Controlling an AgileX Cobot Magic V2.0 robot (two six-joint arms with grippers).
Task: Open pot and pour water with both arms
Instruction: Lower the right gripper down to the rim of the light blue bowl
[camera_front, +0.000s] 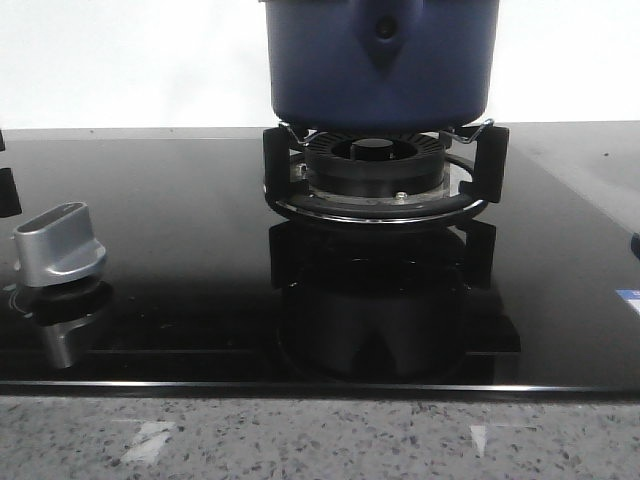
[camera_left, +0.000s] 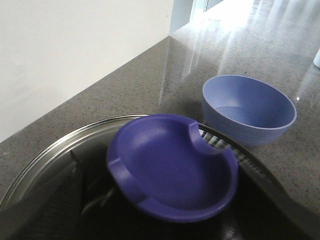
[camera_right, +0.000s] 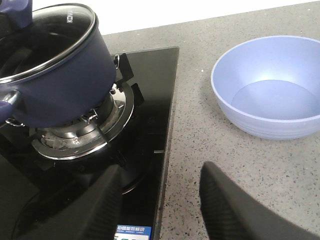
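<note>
The dark-blue pot (camera_front: 380, 60) stands on the gas burner (camera_front: 375, 175); the front view cuts off its top. In the right wrist view the pot (camera_right: 55, 85) wears a glass lid (camera_right: 45, 45) with a steel rim. The left wrist view looks at a slant across the lid's blue knob (camera_left: 172, 165), which is blurred. My left gripper (camera_left: 167, 200) straddles that knob, its dark fingers wide on either side, open. My right gripper (camera_right: 162, 170) hangs open over the stove's edge beside the pot, with nothing between its fingers.
A light-blue bowl (camera_right: 270, 95) sits on the speckled counter next to the stove, also seen beyond the lid from the left wrist as the bowl (camera_left: 250, 107). A silver stove knob (camera_front: 58, 245) stands on the black glass hob (camera_front: 180, 260). A white wall runs behind.
</note>
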